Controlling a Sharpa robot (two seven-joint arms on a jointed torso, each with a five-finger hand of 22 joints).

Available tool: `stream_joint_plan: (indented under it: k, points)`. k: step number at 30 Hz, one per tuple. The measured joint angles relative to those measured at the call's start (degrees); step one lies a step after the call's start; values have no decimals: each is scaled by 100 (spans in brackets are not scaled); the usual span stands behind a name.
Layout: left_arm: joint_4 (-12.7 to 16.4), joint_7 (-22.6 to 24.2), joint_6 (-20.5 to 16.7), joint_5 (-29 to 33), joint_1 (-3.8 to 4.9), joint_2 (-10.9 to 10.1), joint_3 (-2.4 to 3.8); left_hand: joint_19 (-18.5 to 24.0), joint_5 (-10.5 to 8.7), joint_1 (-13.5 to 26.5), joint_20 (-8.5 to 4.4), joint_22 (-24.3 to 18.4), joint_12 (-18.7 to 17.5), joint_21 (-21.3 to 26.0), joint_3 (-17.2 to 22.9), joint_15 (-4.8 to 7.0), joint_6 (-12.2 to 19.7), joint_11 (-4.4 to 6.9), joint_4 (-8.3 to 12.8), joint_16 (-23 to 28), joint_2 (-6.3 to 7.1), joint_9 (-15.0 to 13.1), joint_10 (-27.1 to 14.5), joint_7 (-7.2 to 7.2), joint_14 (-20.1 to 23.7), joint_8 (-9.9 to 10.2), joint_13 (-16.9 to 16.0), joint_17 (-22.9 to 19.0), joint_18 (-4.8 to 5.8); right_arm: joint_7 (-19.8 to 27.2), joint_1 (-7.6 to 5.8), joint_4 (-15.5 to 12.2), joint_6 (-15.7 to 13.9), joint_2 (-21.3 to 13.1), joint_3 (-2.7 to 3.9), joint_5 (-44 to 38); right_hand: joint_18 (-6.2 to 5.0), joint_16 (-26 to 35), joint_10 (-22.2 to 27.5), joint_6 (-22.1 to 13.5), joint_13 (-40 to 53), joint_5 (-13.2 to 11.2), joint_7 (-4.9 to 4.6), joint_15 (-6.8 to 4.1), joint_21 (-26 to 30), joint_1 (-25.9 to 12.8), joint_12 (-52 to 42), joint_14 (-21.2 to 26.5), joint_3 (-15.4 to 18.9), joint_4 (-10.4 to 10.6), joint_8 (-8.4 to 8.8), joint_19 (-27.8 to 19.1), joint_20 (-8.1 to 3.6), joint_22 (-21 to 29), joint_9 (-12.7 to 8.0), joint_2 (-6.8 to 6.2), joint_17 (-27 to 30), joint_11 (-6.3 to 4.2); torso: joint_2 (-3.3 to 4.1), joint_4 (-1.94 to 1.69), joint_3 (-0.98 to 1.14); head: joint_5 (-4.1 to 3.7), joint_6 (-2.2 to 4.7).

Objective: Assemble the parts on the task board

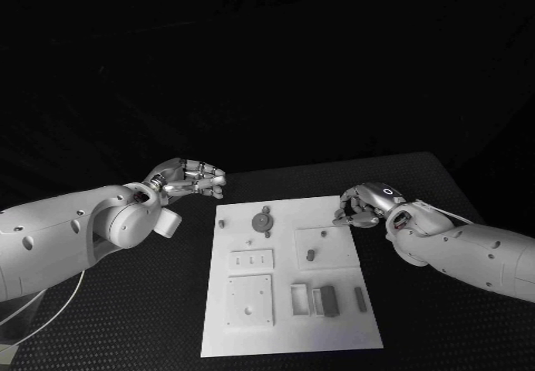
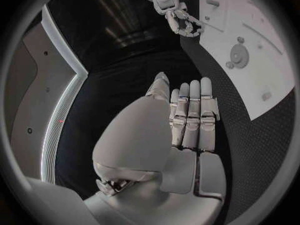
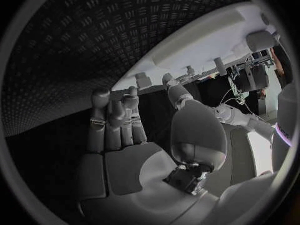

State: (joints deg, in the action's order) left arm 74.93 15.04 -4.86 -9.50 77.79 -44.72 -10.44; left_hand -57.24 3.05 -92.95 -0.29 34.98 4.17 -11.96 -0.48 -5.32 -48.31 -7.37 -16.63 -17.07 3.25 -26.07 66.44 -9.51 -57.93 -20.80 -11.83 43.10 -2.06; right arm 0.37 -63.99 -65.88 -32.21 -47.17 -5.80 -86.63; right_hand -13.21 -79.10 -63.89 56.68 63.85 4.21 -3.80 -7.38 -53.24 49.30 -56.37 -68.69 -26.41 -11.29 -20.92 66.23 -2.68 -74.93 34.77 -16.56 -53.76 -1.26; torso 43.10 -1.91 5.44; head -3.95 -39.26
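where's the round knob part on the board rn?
In the head view, the round knob sits on the task board near its far edge, left of centre, between the left hand and the right hand.

One white task board [image 1: 287, 325] on one black table [image 1: 123, 317], two silver hands, left [image 1: 187, 179] and right [image 1: 362, 205] (both empty), one round grey part [image 1: 262, 222], one dark block [image 1: 328, 300], one slim bar [image 1: 359, 298]

Dim, dark room, light from above falling on the white task board [image 1: 292, 278], black table [image 1: 145, 317] nearly lost in the dark, soft shadows beside the parts, round wrist pictures bending straight edges, bright glare on one far wall
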Motion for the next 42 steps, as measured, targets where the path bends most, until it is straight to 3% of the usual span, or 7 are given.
stream_joint_plan:
  k: [3, 13, 27, 42]
  points:
    - [-3, -1, 0, 0, 0, 0, 0, 0, 0, 0, 0, 0, 0, 0, 0, 0, 0, 0, 0, 0, 0, 0, 0, 0, 0, 0, 0, 0, 2, -130, 2, 2, -74, 1, 0, -101, -1, 0, -20, 81, 0, 0, -43, -6, 0, -36, 0, -5, 0, 0, -33, 1, -1, 0, 63, -25, 3, -21, 1, -1, 0, -1, 0]
    - [-3, -3, 1, 0, 0, 0, -1, 0, 0, 0, 0, 0, 0, 0, 0, 0, 0, 0, 0, 22, 0, 0, 0, 0, 0, 0, -4, 6, -56, -387, 12, 18, -194, 34, 1, -271, -3, 0, -19, 104, 0, 0, -23, -20, 0, -105, 0, -20, 15, 15, -54, 20, -18, 0, 179, -1, 6, -44, 1, -8, 1, -12, -8]
    - [-2, -6, 4, 0, 0, -1, 0, 0, 0, 0, 0, 1, 0, 0, 0, -21, 0, 0, 0, 23, 0, 0, 0, 0, -21, 0, -3, 7, -53, -578, 46, 19, -170, 61, 1, -383, -11, 0, -74, 296, 4, 0, 125, -115, 23, -156, 0, -51, 10, 52, -215, 52, -50, 0, 550, -10, 6, -152, 0, -8, 4, -13, -8]
    - [-6, -12, 4, 0, -2, 1, 0, 0, 0, 0, 0, 1, 0, 22, 0, -21, 0, 0, 0, 23, 0, 5, 0, 0, -21, 0, -2, 9, -37, -628, 50, 34, -106, 110, 1, -419, -14, 0, -94, 360, 4, 0, 130, -142, 23, -143, 1, -80, -69, 28, -249, 51, -74, 0, 740, 2, 6, -172, -1, -13, 3, -18, -21]
